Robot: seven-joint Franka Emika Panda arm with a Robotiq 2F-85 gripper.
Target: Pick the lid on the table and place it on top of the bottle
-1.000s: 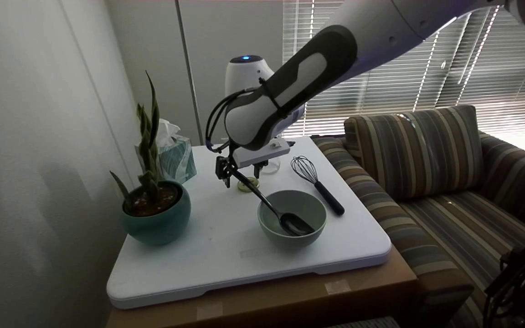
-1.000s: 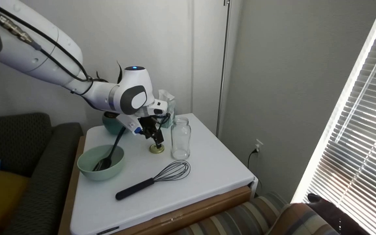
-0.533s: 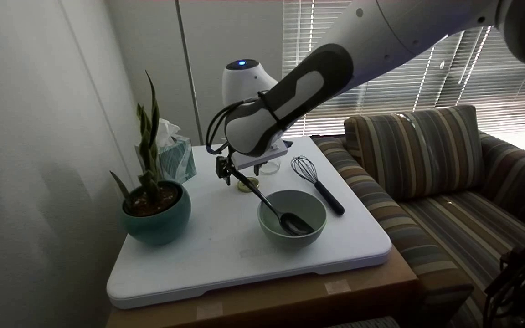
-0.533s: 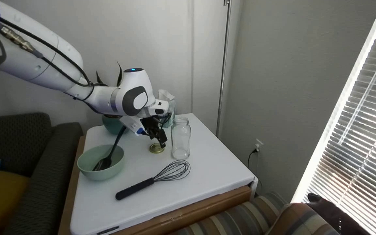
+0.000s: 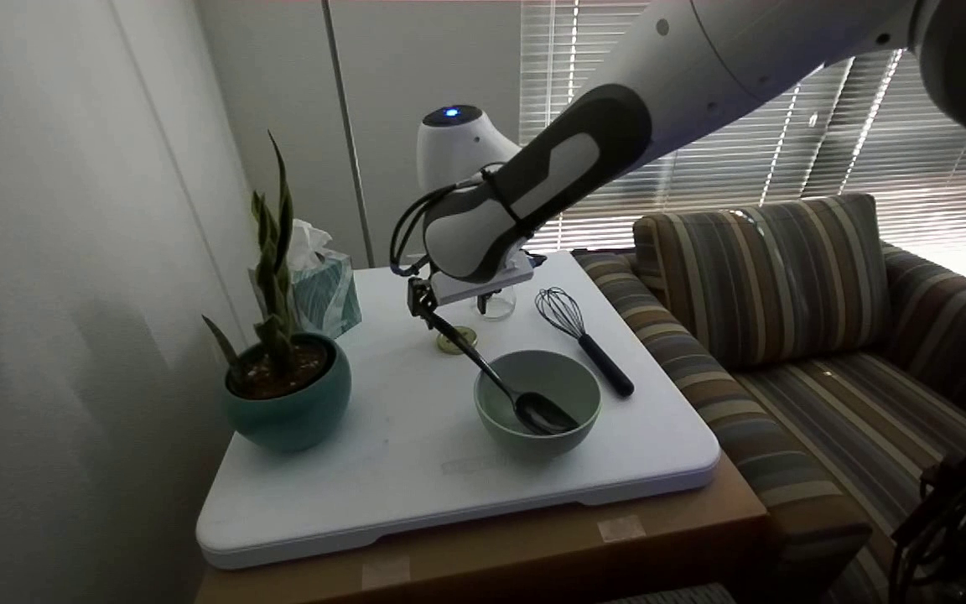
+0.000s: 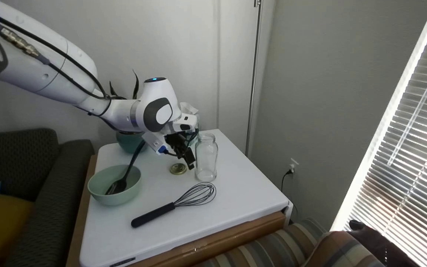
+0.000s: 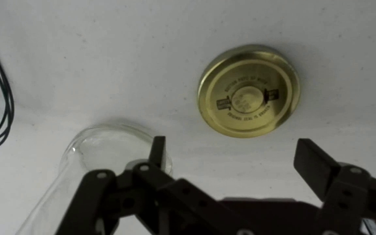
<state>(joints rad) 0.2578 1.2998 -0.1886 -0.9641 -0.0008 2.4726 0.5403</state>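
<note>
The lid point(image 7: 248, 94) lay flat, well in from every edge of the tabletop point(image 5: 366, 495), so a grasp looked free all round. The gripper point(image 7: 230, 143) hung clear, spread wide, presumably to straddle it; the bottle point(image 6: 207, 159) stood upright nearby, open for capping.

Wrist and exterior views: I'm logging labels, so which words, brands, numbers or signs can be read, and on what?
"ORIGINAL SEAL IS BROKEN": lid, lower arc in the wrist view.
"BUTTON POPS UP WHEN": lid, upper arc, blurred, less sure.
Its two dark marks: too blurred.
Dark label on the table: too small to read.
Nothing else readable.
</note>
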